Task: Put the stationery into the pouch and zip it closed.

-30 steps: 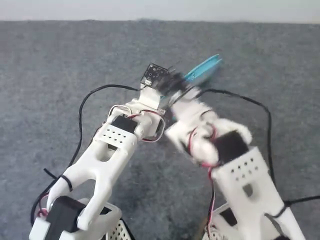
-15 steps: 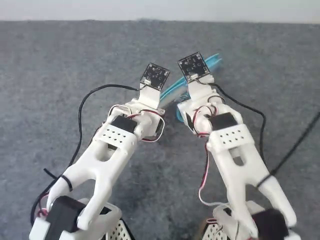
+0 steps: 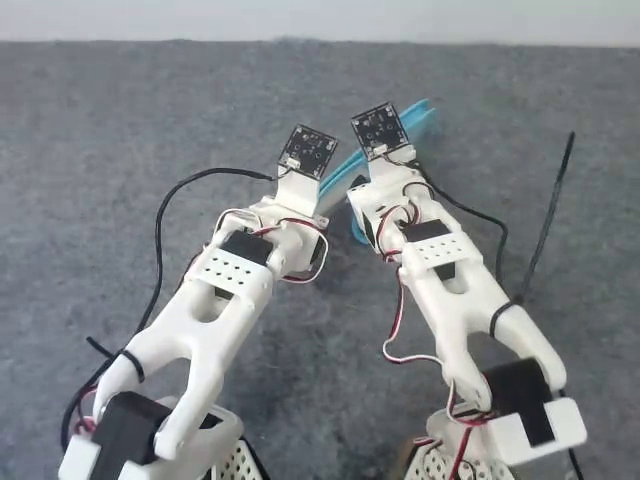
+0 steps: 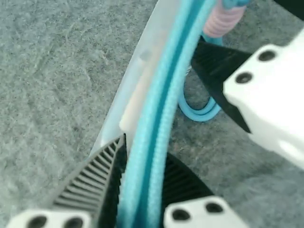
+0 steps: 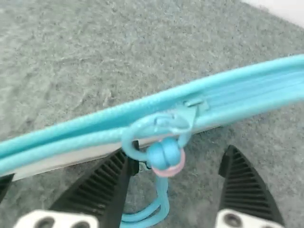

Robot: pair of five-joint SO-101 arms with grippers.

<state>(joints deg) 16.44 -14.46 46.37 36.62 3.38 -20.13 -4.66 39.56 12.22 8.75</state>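
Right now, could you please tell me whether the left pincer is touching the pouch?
Touching. The left wrist view shows the left pincer shut on the pouch, its fingers pressing both sides of the blue edge.

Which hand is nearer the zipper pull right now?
Right. The right hand is open, with the zipper pull hanging between its fingers. The left hand is shut on the zipper edge of the pouch, farther along from the pull.
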